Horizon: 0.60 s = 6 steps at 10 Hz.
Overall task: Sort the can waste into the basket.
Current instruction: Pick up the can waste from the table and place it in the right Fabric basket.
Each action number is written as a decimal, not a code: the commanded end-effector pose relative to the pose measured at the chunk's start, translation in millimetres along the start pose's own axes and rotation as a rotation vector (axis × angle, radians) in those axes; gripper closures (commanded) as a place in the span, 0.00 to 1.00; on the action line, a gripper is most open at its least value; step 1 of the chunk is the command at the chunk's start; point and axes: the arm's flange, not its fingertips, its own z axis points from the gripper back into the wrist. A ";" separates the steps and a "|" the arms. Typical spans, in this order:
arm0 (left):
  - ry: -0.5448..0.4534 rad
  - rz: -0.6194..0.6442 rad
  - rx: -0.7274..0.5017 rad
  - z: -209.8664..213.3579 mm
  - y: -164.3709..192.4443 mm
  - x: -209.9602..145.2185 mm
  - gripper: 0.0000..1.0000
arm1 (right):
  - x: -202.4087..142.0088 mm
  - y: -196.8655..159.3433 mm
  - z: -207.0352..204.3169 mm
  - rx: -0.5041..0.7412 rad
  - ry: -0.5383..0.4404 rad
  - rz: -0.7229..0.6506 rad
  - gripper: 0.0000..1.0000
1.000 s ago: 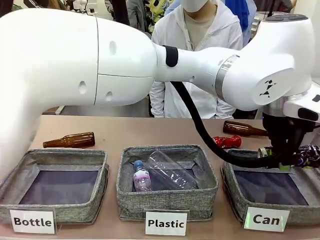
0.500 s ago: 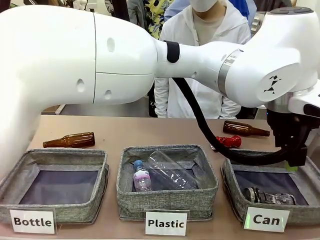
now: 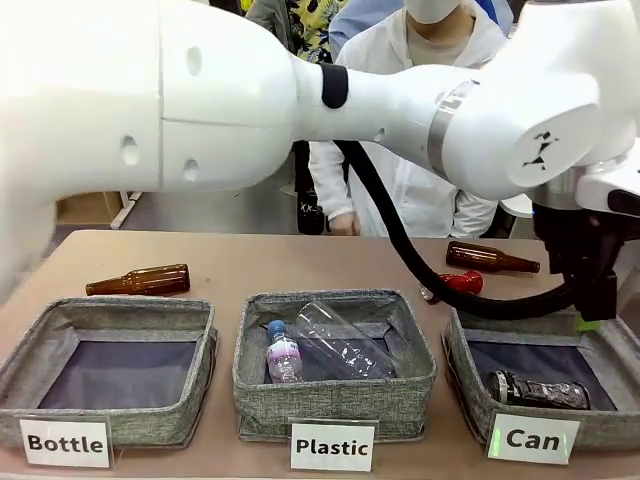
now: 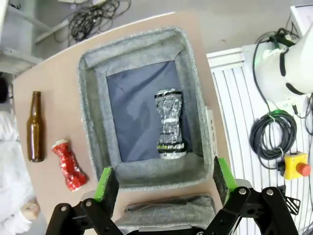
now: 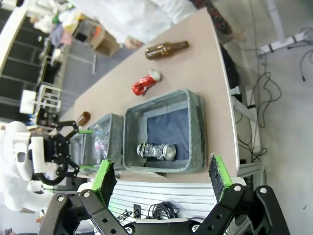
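A crushed black-and-silver can lies on its side in the grey basket signed "Can". My left gripper hangs above the basket's far right corner. In the left wrist view my left gripper is open, and the can lies loose on the dark lining of the basket below. A crushed red can lies on the table just behind the basket, as the left wrist view shows. My right gripper is open and high up, looking down on the basket and the can.
A brown bottle lies behind the red can, another at far left. The middle "Plastic" bin holds clear bottles; the "Bottle" bin stands at left. A person in white stands across the table. My left arm spans the whole scene.
My left gripper opened and the black-and-silver can dropped out of it into the "Can" basket, where it now lies. The gripper has risen a little.
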 end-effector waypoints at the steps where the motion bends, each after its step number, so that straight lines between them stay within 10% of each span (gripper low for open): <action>1: 0.019 0.001 -0.064 23.0 -14.2 -46.0 0.00 | -1.4 4.0 -1.9 0.011 -0.004 -0.023 0.00; 3: 0.022 0.111 -0.146 63.9 -18.3 -104.0 0.00 | 19.3 9.8 -20.9 0.032 0.006 -0.015 0.00; 6: -0.139 0.399 -0.129 149.8 -18.6 -228.9 0.00 | 42.8 74.5 -111.5 0.268 0.317 0.090 0.00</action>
